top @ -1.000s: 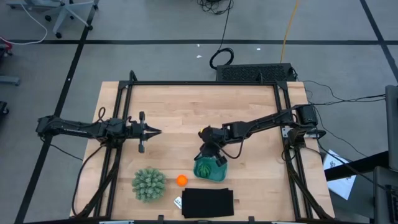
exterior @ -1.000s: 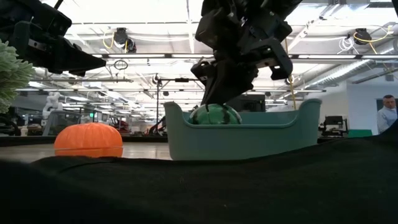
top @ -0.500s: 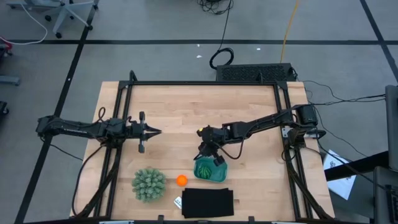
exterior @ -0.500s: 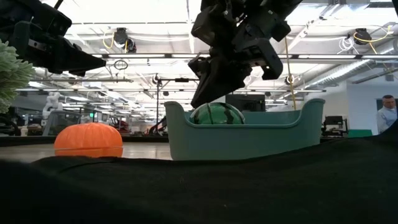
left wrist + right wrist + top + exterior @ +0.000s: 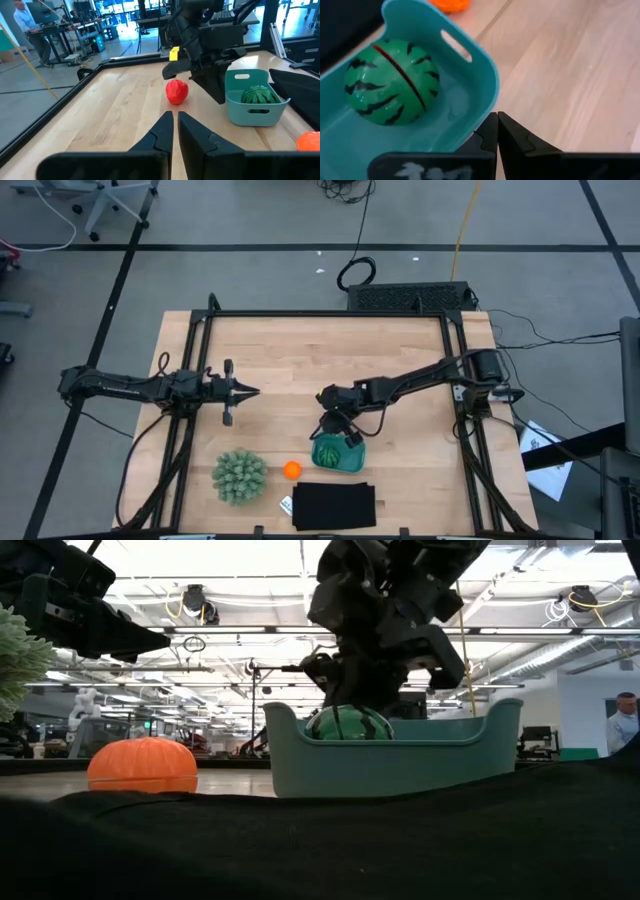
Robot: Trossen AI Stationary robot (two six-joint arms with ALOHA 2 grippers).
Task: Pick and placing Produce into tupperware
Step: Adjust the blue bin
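The teal tupperware (image 5: 338, 454) sits near the table's near edge. The green striped ball (image 5: 392, 82) rests on its floor, also seen as the ball (image 5: 257, 95). The orange ball (image 5: 291, 470) lies on the table left of the tupperware. The red fruit (image 5: 176, 92) stands on the wood behind the right arm and is hidden under that arm in the high view. My right gripper (image 5: 497, 124) is shut and hovers over the tupperware's far rim (image 5: 485, 75). My left gripper (image 5: 248, 391) is shut and waits left of the table's middle.
A spiky pale-green plant (image 5: 240, 476) stands left of the orange ball. A black flat rectangle (image 5: 334, 506) lies at the near edge, just in front of the tupperware. Bare wood stretches across the far half of the table (image 5: 320, 350).
My right gripper has sunk a little near the green ball inside the tupperware, turning as it went. The ball has stayed on the tupperware's floor.
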